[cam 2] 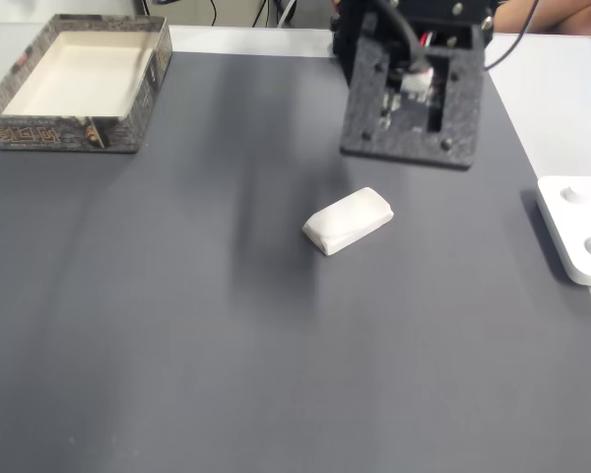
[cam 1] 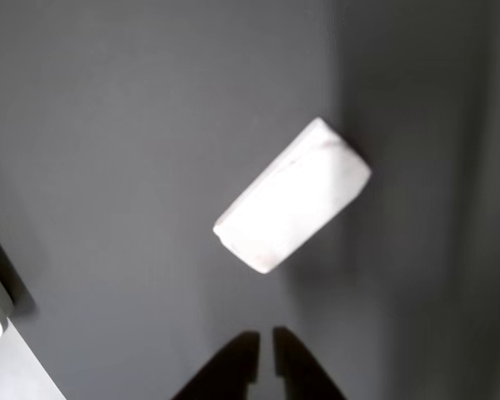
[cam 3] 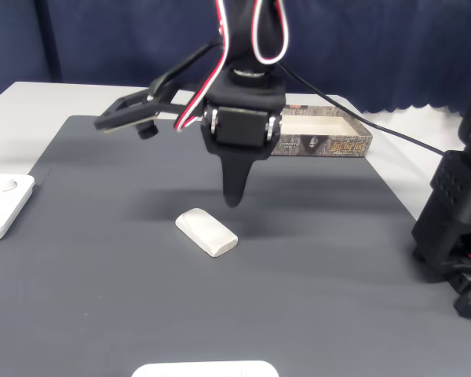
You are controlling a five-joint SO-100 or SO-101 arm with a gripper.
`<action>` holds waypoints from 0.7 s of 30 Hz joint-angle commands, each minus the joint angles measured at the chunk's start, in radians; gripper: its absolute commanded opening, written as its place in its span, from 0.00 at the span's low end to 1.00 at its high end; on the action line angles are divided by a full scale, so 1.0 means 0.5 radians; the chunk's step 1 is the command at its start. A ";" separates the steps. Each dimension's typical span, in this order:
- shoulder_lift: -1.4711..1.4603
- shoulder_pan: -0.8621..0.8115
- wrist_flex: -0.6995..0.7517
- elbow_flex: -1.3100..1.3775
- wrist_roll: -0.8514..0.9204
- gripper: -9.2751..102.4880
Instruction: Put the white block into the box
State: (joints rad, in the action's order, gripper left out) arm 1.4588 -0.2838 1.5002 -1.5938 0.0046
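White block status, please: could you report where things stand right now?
Tool hovering above mat, nearly shut, empty. White block flat on mat, untouched. Box at far corner, empty. Nothing between block and box.

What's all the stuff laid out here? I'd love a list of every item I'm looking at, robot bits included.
Small white rounded rectangular block: one, white, lying flat and askew mid-mat, untouched.
Shallow beige cardboard box: one, printed outside, pale inside, open, at the mat's far-left corner in a fixed view.
Dark grey mat: one, covering the white table.
Flat white device: one, white with round dimples, off the mat's right edge in the same view.
White rounded object: one, at the near edge in a fixed view; cut off.
Black base block: one, at the mat's far edge.
Gripper: one, black, hanging just above the block; jaws look nearly closed.
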 commanded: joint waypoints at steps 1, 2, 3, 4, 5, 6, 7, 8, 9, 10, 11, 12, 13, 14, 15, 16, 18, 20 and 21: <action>-0.006 0.049 0.037 0.172 0.018 0.08; -0.021 0.049 0.040 0.184 0.028 0.08; -0.037 0.049 0.040 0.196 0.031 0.08; -0.055 0.052 0.040 0.206 0.031 0.08; -0.067 0.052 0.040 0.212 0.031 0.08; -0.077 0.052 0.040 0.221 0.031 0.08; -0.086 0.052 0.040 0.227 0.031 0.08; -0.089 0.052 0.040 0.233 0.034 0.07; -0.092 0.052 0.040 0.236 0.034 0.07; -0.095 0.049 0.040 0.236 0.034 0.07; -0.095 0.046 0.040 0.236 0.040 0.07; -0.095 0.037 0.040 0.236 0.052 0.07; -0.095 0.031 0.040 0.236 0.074 0.07; -0.095 0.031 0.040 0.233 0.095 0.07; -0.095 0.031 0.040 0.230 0.098 0.07; -0.098 0.031 0.040 0.227 0.107 0.07; -0.107 0.028 0.040 0.224 0.141 0.07; -0.120 0.025 0.040 0.227 0.169 0.07; -0.123 0.025 0.040 0.227 0.199 0.07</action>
State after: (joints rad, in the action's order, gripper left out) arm 1.3913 -0.2761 1.5140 -1.5463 0.0721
